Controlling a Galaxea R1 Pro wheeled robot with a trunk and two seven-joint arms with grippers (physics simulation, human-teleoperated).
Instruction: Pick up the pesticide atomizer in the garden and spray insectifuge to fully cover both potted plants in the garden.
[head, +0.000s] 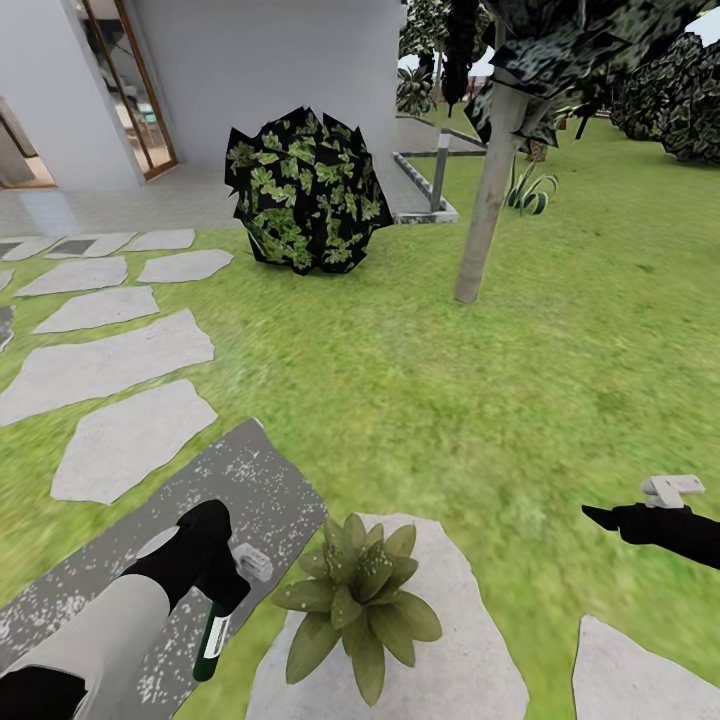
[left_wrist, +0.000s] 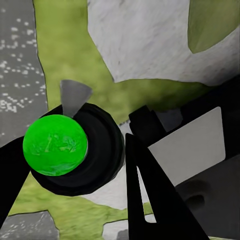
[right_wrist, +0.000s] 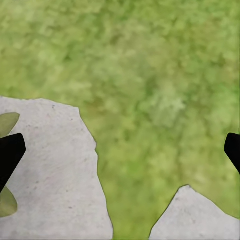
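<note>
At lower left of the head view, the left gripper (head: 222, 590) clamped the pesticide atomizer (head: 213, 640), hanging it beside the potted plant (head: 358, 600), likely for spraying; the right gripper (head: 600, 517) waited open at lower right.

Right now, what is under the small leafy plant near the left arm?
The plant sits on a pale flat stone in the grass. Its leaves cover the pot, so the pot cannot be seen.
</note>
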